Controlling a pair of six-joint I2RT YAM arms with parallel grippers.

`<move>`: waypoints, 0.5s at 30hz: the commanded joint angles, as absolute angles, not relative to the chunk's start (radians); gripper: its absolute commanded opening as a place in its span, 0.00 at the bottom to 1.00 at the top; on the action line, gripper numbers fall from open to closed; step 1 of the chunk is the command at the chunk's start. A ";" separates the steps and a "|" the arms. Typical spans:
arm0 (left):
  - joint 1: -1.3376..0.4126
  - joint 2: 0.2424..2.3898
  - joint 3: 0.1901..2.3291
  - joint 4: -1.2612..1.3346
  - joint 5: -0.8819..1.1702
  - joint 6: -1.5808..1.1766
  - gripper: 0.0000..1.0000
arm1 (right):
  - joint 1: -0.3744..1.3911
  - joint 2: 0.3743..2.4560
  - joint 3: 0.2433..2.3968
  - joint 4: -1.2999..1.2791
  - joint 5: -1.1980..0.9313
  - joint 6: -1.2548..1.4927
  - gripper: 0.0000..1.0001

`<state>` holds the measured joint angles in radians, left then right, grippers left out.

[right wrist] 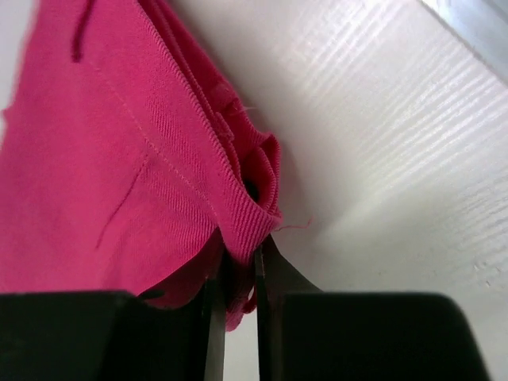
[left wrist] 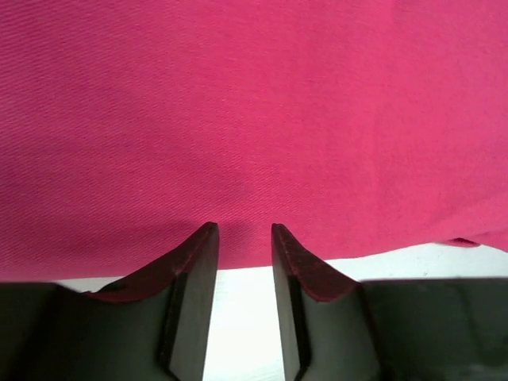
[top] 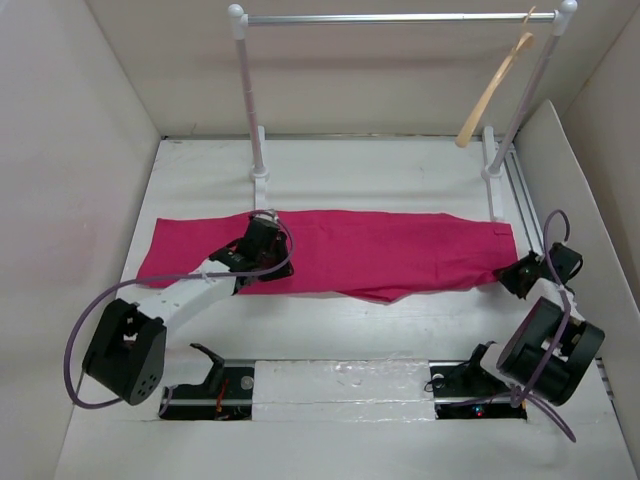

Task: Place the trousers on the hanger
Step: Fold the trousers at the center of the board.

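The magenta-pink trousers (top: 350, 250) lie flat across the table, folded lengthwise, waistband at the right. The tan wooden hanger (top: 492, 93) hangs from the right end of the rail. My left gripper (top: 262, 232) sits over the left part of the trousers, jaws open a little, nothing between them; in the left wrist view its fingertips (left wrist: 205, 238) hover at the near edge of the fabric (left wrist: 254, 119). My right gripper (top: 514, 268) is shut on the waistband corner; the right wrist view shows the ribbed waistband (right wrist: 246, 218) pinched between the fingers.
The white-and-silver rail frame (top: 400, 17) stands at the back on two posts (top: 250, 100). White walls enclose the table on left, back and right. A slanted white board (top: 575, 200) stands along the right side. Arm bases and cables sit along the near edge.
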<state>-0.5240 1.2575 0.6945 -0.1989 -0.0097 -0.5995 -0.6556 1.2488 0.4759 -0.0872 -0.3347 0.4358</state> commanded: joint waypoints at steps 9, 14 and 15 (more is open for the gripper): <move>-0.693 1.446 0.825 -0.112 -0.130 -0.658 0.21 | -0.344 0.835 0.801 -0.491 -0.117 0.310 0.00; -0.840 1.573 0.906 -0.112 -0.153 -0.690 0.20 | -0.285 0.723 0.949 -0.570 -0.028 0.281 0.00; -0.865 1.595 0.940 -0.117 -0.169 -0.695 0.20 | -0.285 0.724 0.995 -0.613 -0.023 0.262 0.00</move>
<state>-0.7994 1.5581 0.8650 -0.1375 -0.1268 -0.6674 -0.2863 0.7490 0.8539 -0.5457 -0.1104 0.3046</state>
